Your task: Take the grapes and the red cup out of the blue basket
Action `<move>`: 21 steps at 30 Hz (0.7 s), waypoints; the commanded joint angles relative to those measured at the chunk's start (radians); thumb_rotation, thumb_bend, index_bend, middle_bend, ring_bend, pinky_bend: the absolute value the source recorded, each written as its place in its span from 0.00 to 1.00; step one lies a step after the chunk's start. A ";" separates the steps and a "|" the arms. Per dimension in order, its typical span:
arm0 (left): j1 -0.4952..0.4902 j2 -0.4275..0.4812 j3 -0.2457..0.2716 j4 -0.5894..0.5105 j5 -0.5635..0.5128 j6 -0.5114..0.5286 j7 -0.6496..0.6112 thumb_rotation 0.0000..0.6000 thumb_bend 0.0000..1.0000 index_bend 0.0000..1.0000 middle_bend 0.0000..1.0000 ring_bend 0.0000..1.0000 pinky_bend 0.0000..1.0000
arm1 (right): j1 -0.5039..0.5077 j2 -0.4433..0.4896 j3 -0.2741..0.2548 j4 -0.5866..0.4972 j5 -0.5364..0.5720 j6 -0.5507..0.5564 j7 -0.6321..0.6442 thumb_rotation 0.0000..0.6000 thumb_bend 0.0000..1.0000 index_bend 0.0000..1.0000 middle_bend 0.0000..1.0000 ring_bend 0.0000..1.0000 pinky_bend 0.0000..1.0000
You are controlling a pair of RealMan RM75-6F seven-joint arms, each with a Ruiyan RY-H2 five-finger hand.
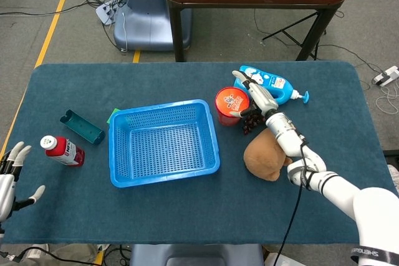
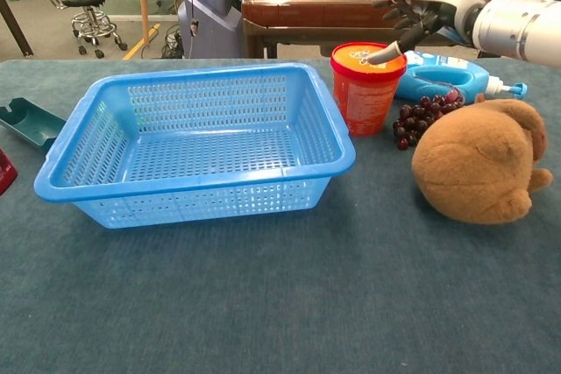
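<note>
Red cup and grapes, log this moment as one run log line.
red cup: on table beside blue basket | grapes: on table | right hand: open above cup | left hand: open
</note>
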 commanded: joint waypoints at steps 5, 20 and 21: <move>-0.006 -0.001 -0.004 0.003 -0.002 -0.005 -0.001 1.00 0.28 0.00 0.00 0.00 0.19 | -0.162 0.183 -0.048 -0.263 -0.025 0.229 -0.230 1.00 0.14 0.00 0.00 0.00 0.00; -0.032 -0.016 -0.016 0.013 -0.018 -0.032 0.012 1.00 0.28 0.00 0.00 0.00 0.19 | -0.577 0.464 -0.182 -0.753 0.015 0.694 -0.684 1.00 0.27 0.05 0.14 0.06 0.16; -0.034 -0.017 -0.017 0.013 -0.019 -0.034 0.014 1.00 0.28 0.00 0.00 0.00 0.19 | -0.600 0.472 -0.192 -0.761 0.014 0.716 -0.698 1.00 0.27 0.06 0.15 0.07 0.16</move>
